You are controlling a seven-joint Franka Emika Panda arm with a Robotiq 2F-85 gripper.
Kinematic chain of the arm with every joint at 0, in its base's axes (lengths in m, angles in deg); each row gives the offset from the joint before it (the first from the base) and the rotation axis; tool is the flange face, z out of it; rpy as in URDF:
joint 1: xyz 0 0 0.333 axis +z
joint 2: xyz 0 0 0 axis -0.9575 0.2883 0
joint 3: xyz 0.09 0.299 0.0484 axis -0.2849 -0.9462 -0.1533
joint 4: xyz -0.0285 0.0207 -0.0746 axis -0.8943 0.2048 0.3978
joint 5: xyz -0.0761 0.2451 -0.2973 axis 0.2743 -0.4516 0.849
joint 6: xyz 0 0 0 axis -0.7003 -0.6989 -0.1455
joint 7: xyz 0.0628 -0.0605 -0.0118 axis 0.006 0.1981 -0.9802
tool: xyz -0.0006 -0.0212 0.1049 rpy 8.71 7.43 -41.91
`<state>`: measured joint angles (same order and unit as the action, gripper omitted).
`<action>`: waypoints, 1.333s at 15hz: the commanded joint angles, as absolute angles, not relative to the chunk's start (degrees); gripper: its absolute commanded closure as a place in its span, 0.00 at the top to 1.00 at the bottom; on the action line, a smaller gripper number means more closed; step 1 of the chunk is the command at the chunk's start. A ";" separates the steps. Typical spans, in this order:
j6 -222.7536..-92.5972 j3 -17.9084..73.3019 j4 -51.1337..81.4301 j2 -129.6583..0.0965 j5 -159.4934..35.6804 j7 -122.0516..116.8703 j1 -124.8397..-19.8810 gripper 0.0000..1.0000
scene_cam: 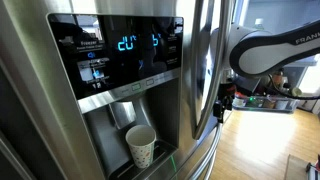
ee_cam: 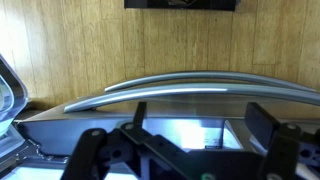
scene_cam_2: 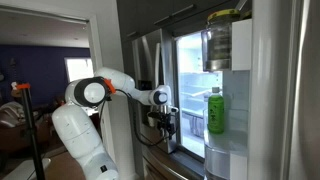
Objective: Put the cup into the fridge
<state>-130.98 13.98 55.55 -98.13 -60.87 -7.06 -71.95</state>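
Observation:
The white paper cup (scene_cam: 140,147) stands upright in the recessed dispenser of the stainless steel fridge (scene_cam: 60,110), below the black panel with blue digits. My gripper (scene_cam: 222,104) hangs to the right of the long steel handle (scene_cam: 204,70), well apart from the cup. In an exterior view my gripper (scene_cam_2: 166,124) is at the edge of the opened, lit fridge compartment (scene_cam_2: 192,75). In the wrist view the jaws (ee_cam: 200,135) are spread wide with nothing between them, and a steel handle (ee_cam: 190,88) runs across. The cup is hidden in that view.
A green bottle (scene_cam_2: 215,110) stands in the open door's shelf, with a clear container (scene_cam_2: 222,40) with a yellowish lid above it. A wooden floor (ee_cam: 160,45) lies below. A cluttered table (scene_cam: 270,98) stands behind the arm.

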 commanded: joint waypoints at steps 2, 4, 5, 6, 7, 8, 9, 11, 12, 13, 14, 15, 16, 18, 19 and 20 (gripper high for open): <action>-130.86 15.04 55.46 -98.05 -60.56 -7.31 -70.79 1.00; -130.86 15.04 55.46 -98.05 -60.56 -7.30 -70.79 1.00; -130.86 15.04 55.46 -98.05 -60.56 -7.30 -70.79 1.00; -130.86 15.04 55.46 -98.05 -60.56 -7.29 -70.79 1.00; -130.86 15.04 55.46 -98.05 -60.56 -7.29 -70.79 1.00; -130.40 14.96 56.14 -99.08 -59.64 -8.72 -71.17 1.00; -130.82 15.41 57.99 -101.26 -60.22 -8.85 -71.23 1.00; -133.29 16.44 62.22 -105.58 -59.15 -9.41 -71.98 1.00; -134.36 17.19 63.86 -107.36 -59.23 -9.86 -72.41 1.00; -135.38 17.90 65.46 -109.19 -59.11 -9.52 -72.66 1.00; -135.75 18.59 67.21 -111.40 -59.50 -8.97 -72.76 1.00; -136.25 19.26 68.85 -113.35 -59.49 -8.48 -73.07 1.00; -136.65 19.73 70.65 -115.79 -59.30 -8.27 -73.32 1.00; -137.35 20.47 73.37 -119.51 -60.25 -6.81 -72.86 1.00; -137.04 20.56 74.14 -120.79 -61.09 -6.39 -72.38 1.00; -136.66 20.07 74.90 -122.23 -61.20 -6.23 -71.99 1.00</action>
